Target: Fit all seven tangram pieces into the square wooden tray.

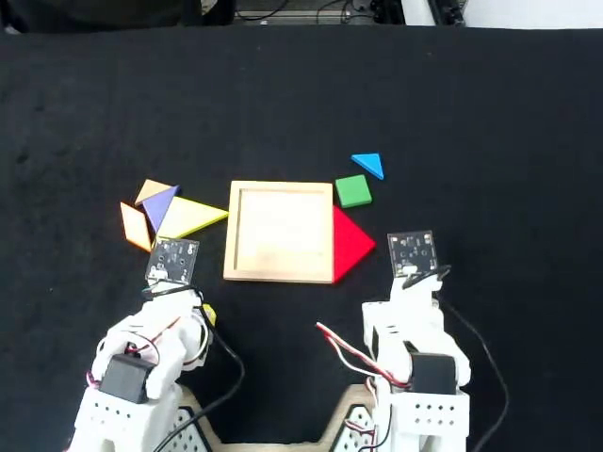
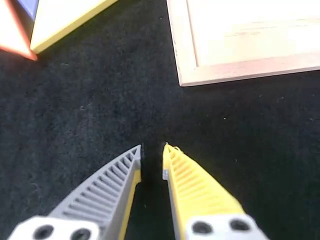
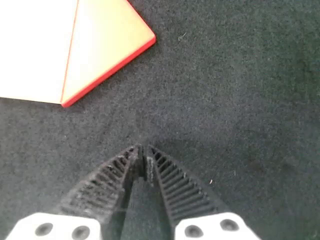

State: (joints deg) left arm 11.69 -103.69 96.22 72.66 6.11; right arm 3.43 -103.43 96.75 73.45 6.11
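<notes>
The square wooden tray (image 1: 231,232) lies mid-table with nothing in it. A red triangle (image 1: 350,243) touches its right side. A green square (image 1: 353,191) and a small blue triangle (image 1: 368,166) lie off its far right corner. Left of it are a yellow triangle (image 1: 193,217), a purple triangle (image 1: 158,207), an orange triangle (image 1: 151,191) and an orange parallelogram (image 1: 136,226). My left gripper (image 2: 152,148) is slightly open and holds nothing, on bare cloth short of the tray's corner (image 2: 185,60) and the yellow triangle (image 2: 65,17). My right gripper (image 3: 142,149) is shut, near the red triangle (image 3: 105,45).
Black cloth covers the table. The left arm (image 1: 141,358) and the right arm (image 1: 415,348) stand at the near edge, with loose cables (image 1: 344,348) between them. Open cloth stretches beyond the pieces to the far edge.
</notes>
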